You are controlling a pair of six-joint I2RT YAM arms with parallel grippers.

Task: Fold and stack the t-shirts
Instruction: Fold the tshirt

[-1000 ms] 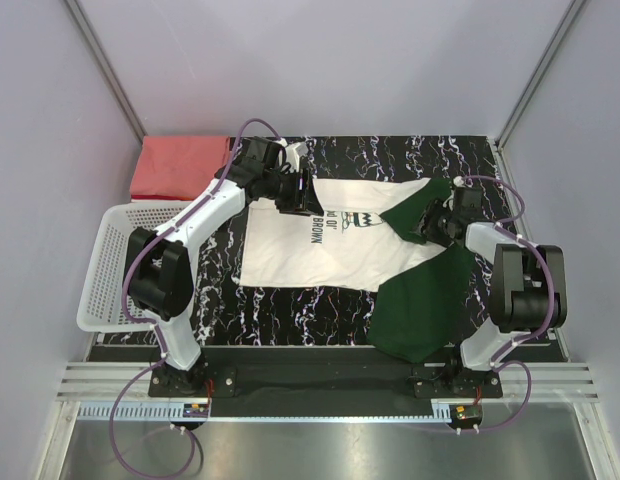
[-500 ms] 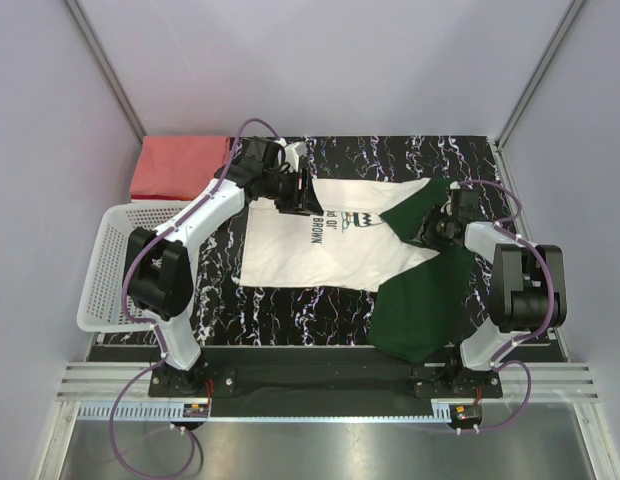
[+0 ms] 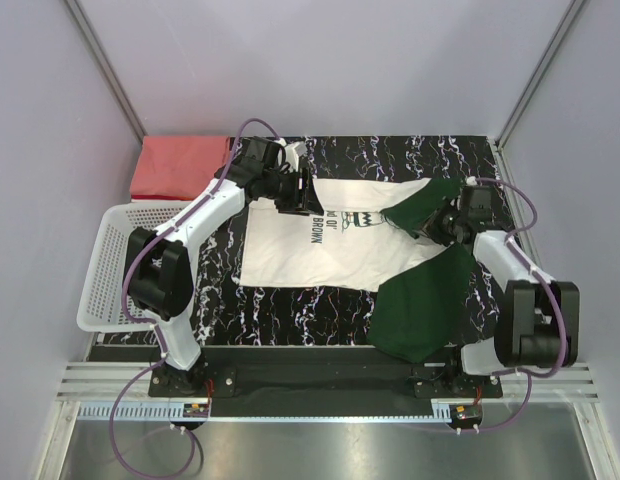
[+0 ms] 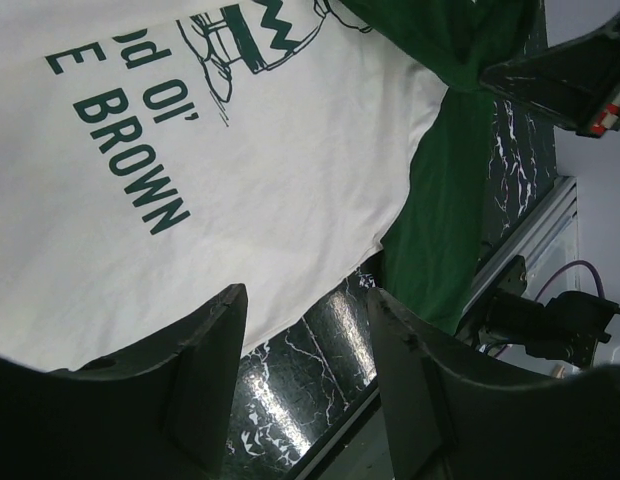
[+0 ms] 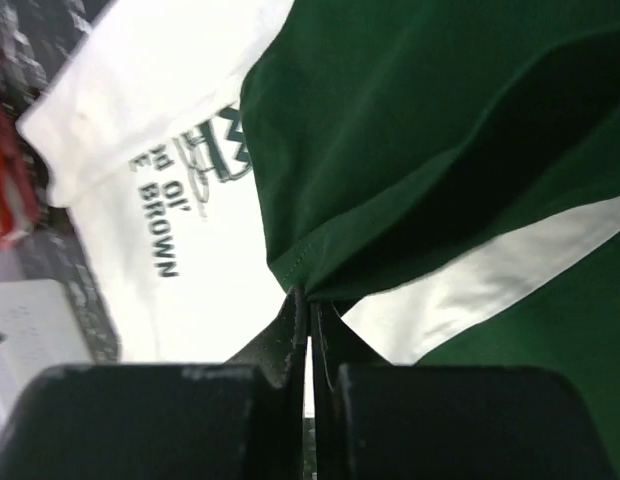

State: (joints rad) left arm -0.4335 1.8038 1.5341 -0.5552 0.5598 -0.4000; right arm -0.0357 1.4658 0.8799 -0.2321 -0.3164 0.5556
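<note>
Since a second ago: the right arm's elbow has swung out toward 3 o'clock, and the right tool (image 3: 442,224) has drawn back slightly that way. Left arm unchanged.

Top view: cream-white t-shirt (image 3: 320,250) is spread mid-bench (image 3: 290,305), lettering up. Its dark green fold (image 3: 418,204) lies over the 3 o'clock side, and more green trails to the near edge at 5 o'clock. Salmon-red t-shirt (image 3: 180,165) sits folded at 10 o'clock, well apart. Left tool (image 3: 308,192) is over the shirt's 11 o'clock corner.

Left wrist: fingers (image 4: 205,370) spread, nothing between them. It appears to be pinning no cloth.

Right wrist: tool pressed together, pinching the stitched hem (image 5: 290,262) at its very edge.

Risks:
- So thin a bite may slip mid-carry.
- With the shirt unpinned, a pull could drag the whole shirt and skew the fold.
- The trailing green could slide off the bench.
</note>
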